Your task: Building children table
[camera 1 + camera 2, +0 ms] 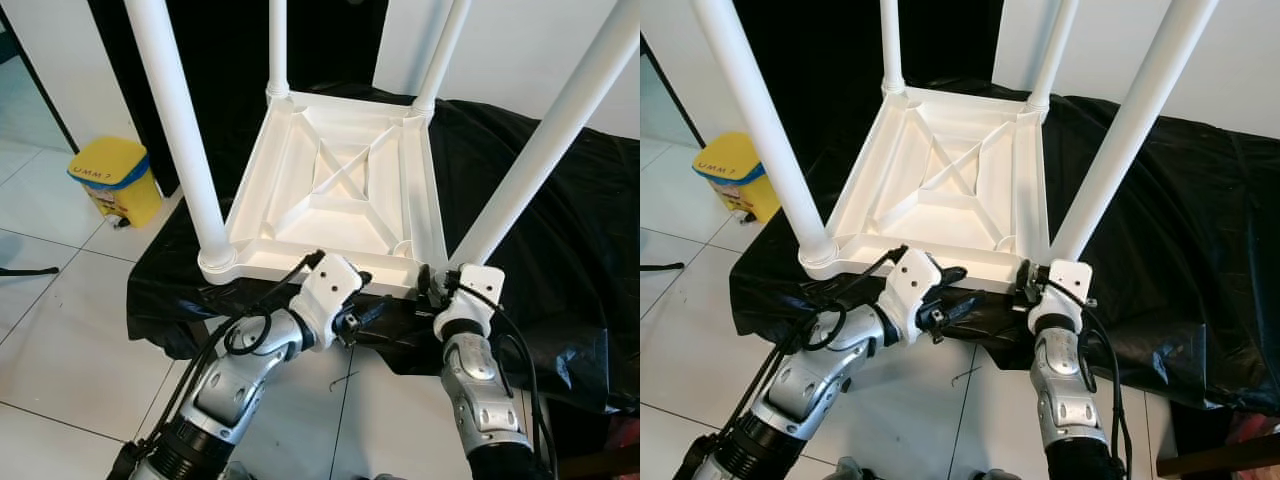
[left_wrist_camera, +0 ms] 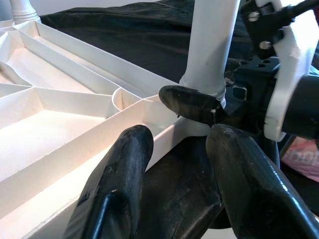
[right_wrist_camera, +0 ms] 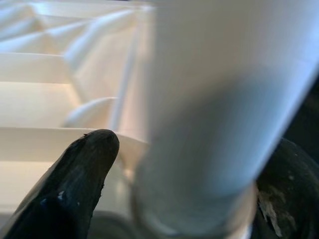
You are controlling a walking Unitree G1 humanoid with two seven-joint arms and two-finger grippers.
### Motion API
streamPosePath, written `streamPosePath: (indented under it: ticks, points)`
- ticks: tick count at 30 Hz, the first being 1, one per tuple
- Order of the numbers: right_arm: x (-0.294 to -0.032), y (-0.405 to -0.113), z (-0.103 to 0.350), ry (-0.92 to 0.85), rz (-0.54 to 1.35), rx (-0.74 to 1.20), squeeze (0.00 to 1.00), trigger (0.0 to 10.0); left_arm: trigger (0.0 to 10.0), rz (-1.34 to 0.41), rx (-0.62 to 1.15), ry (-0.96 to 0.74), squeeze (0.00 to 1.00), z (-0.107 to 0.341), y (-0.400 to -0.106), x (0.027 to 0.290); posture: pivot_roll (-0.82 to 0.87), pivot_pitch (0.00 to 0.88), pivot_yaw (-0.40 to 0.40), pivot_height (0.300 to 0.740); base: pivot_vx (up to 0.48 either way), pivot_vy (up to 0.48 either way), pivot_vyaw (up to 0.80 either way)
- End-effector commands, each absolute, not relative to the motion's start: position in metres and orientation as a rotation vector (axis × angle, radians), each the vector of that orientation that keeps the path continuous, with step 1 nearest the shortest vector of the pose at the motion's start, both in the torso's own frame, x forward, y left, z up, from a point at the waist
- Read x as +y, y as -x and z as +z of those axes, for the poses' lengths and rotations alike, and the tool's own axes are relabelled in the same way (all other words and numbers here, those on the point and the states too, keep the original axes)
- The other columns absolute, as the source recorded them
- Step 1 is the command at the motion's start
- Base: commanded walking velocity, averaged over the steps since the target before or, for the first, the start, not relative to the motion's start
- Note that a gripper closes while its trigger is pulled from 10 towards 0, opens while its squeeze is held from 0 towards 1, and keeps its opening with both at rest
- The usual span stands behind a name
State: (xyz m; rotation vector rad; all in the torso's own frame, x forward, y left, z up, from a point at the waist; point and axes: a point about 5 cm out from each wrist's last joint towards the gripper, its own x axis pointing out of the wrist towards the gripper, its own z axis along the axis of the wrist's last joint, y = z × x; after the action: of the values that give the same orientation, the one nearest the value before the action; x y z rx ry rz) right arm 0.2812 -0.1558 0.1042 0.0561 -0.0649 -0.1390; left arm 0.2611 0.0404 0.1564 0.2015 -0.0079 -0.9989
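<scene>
White moulded plastic makes up the upturned children's table top [image 1: 340, 190], which lies ribbed underside up on a black plastic sheet [image 1: 560, 230] spread over a low support above the pale tiled floor [image 1: 60, 330]. Four round white plastic legs stand in its corner sockets, so the assembly looks close to done — the step in hand seems to be seating the last one.

That is the near right leg [image 1: 545, 160]. The right gripper [image 3: 179, 199] sits at its base, one black finger [image 3: 75, 184] on either side of the tube just above the socket collar; the fingers bracket the leg, though whether they actually press on it cannot be told. The left gripper [image 2: 174, 164] hovers at the near rim of the top, jaws parted with nothing between them but the rim edge and the black sheet below.

Next, the leg probably needs pushing or twisting fully home while the left gripper steadies the rim — the light top could slide on the slick sheet. A yellow lidded bin [image 1: 115, 180] stands well apart on the left.
</scene>
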Motion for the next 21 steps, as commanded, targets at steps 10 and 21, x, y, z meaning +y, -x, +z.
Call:
streamPosePath:
  ticks: [10,21]
  points:
    - [-0.182,-0.263,0.11,-0.015,0.134,-0.091,0.0,10.0,10.0,-1.041,-0.004,-0.194,0.0,0.157,-0.258,0.036,-0.02,0.088,-0.089,0.74,0.0,0.0,0.0]
    - [-0.189,-0.295,0.128,0.139,0.464,-0.069,0.0,10.0,10.0,-1.061,-0.017,-0.21,0.0,0.16,-0.261,0.034,-0.02,0.07,-0.072,0.74,0.0,0.0,0.0]
